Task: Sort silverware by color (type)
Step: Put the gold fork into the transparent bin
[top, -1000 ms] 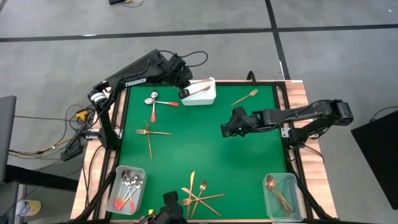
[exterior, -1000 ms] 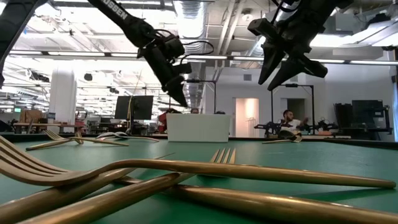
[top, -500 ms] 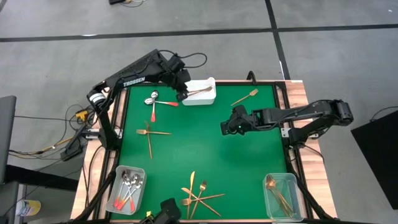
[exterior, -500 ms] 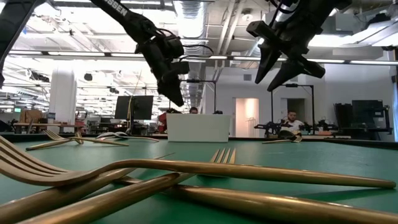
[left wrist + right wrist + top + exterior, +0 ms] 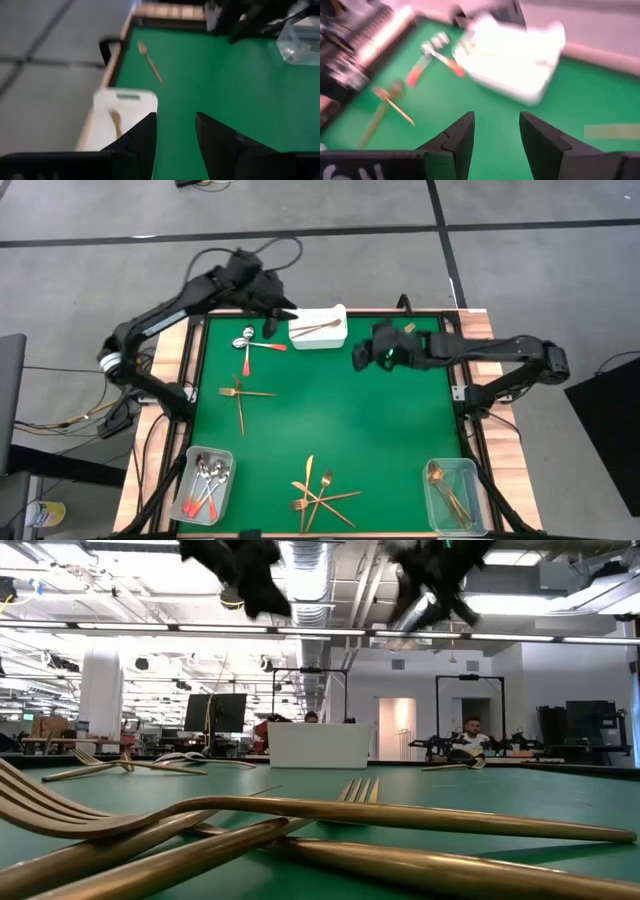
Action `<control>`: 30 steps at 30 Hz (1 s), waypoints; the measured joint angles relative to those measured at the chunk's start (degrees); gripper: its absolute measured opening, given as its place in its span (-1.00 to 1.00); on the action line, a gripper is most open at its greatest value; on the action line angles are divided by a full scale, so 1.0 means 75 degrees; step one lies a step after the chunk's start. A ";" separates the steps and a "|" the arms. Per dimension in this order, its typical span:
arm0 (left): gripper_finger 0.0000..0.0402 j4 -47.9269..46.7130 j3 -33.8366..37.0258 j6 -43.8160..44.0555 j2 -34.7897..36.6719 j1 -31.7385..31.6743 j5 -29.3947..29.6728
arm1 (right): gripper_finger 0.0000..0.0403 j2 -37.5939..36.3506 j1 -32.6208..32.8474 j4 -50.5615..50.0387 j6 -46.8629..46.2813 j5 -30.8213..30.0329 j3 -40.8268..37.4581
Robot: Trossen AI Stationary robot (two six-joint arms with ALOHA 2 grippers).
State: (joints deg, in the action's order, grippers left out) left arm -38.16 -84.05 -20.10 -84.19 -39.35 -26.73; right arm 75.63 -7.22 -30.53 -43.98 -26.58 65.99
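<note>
In the high view the left claw (image 5: 272,320) hangs spread and empty, left of the white tray (image 5: 335,337) holding two copper pieces (image 5: 318,329). The right claw (image 5: 362,355), also spread and empty, is right of it. Gold forks and knives (image 5: 318,495) lie at the lower centre of the green desk (image 5: 340,420).

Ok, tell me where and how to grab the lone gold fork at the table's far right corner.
Grip the gold fork mid-handle, coming straight down, jaws across its diagonal shaft. It lies flat and alone on the green mat, clear of the white tray, and the open right gripper is nearest.
</note>
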 joint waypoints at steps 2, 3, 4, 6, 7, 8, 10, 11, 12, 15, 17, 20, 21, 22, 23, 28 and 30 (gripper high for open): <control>-0.40 0.0014 0.0000 -0.0191 0.0390 0.0010 0.0044 | -0.12 0.0051 -0.0256 0.0072 0.0615 -0.0171 0.0528; -0.40 0.0042 0.0000 -0.0253 0.0564 0.0012 0.0082 | -0.12 0.0065 -0.0412 0.0027 0.0771 -0.0303 0.0716; -0.40 0.0046 -0.0003 -0.0315 0.0693 0.0011 0.0158 | -0.12 0.0080 -0.0581 -0.0007 0.0845 -0.0451 0.0838; -0.40 0.0019 -0.0003 -0.0437 0.0878 0.0006 0.0286 | -0.13 0.0125 -0.0900 -0.0015 0.0752 -0.0606 0.0962; -0.40 -0.0022 -0.0003 -0.0449 0.0927 0.0006 0.0345 | -0.13 0.0143 -0.1051 -0.0018 0.0606 -0.0610 0.0992; -0.40 -0.0060 -0.0003 -0.0449 0.0960 0.0006 0.0405 | -0.13 0.0152 -0.1191 -0.0113 0.0447 -0.0545 0.1001; -0.40 -0.0168 -0.0003 -0.0308 0.0978 0.0009 0.0481 | -0.14 0.0160 -0.1443 -0.0302 0.0265 -0.0225 0.0992; -0.40 -0.0282 -0.0003 -0.0050 0.0981 0.0012 0.0442 | -0.15 0.0164 -0.1517 -0.0363 0.0269 -0.0097 0.0993; -0.40 -0.0411 -0.0003 0.0151 0.0981 0.0012 0.0372 | -0.16 0.0188 -0.1581 -0.0482 0.0271 -0.0063 0.0995; -0.40 -0.0681 -0.0003 0.0368 0.0978 0.0009 0.0011 | -0.18 0.0441 -0.1931 -0.0737 0.0083 -0.0138 0.1001; -0.40 -0.0722 -0.0003 0.0356 0.0978 0.0012 -0.0003 | -0.20 0.0689 -0.2349 -0.0820 -0.0446 0.0096 0.0992; -0.40 -0.0726 -0.0003 0.0306 0.0979 0.0012 0.0139 | -0.25 0.1063 -0.2937 -0.1037 -0.1391 0.0373 0.0995; -0.40 -0.0721 -0.0003 0.0309 0.0979 0.0012 0.0198 | -0.27 0.1218 -0.3083 -0.1194 -0.1616 0.0396 0.0995; -0.40 -0.0720 -0.0003 0.0309 0.0980 0.0012 0.0252 | -0.30 0.1389 -0.3160 -0.1271 -0.1790 0.0395 0.0995; -0.40 -0.0732 -0.0003 0.0309 0.0978 0.0011 0.0263 | -0.33 0.1577 -0.3231 -0.1343 -0.1974 0.0380 0.0995; -0.40 -0.0853 -0.0003 0.0309 0.0978 0.0009 0.0275 | -0.46 0.2482 -0.3497 -0.1657 -0.3361 0.0430 0.0995; -0.40 -0.0879 -0.0003 0.0309 0.0978 0.0012 0.0273 | -0.46 0.2798 -0.3614 -0.1946 -0.3826 0.0427 0.0995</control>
State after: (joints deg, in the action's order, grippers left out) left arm -44.75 -84.07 -17.78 -76.86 -39.27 -24.68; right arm 96.61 -34.33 -45.13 -72.68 -23.38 73.45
